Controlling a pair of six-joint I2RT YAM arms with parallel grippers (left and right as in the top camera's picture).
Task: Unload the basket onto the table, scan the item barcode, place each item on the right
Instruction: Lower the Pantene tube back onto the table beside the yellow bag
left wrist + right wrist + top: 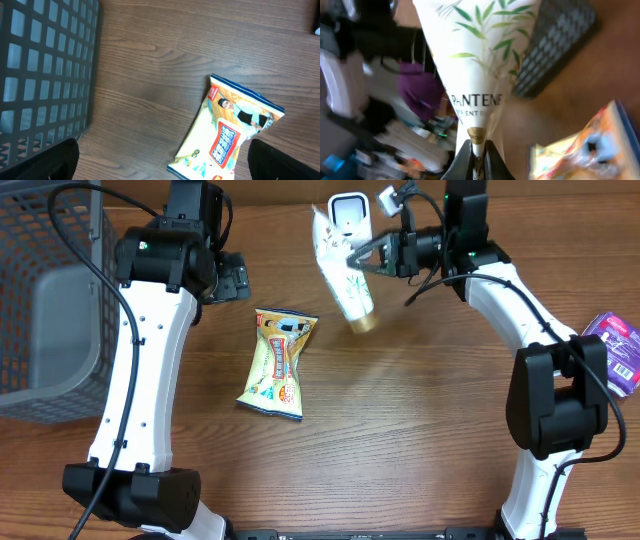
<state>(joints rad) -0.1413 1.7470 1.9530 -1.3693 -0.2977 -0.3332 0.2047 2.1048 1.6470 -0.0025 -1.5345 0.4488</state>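
1. Scanning looks under way but not visibly finished. The tube (345,285) is lifted off the table (420,430) and tilted, its upper end just beside the scanner (349,213) at the far edge. No barcode shows.
2. The right gripper (362,255) is clamped on the tube, its arm reaching toward that far edge.
3. The left gripper (232,277) hangs spread wide, holding nothing, near the snack packet (277,363) lying mid-table, which probably remains to scan.
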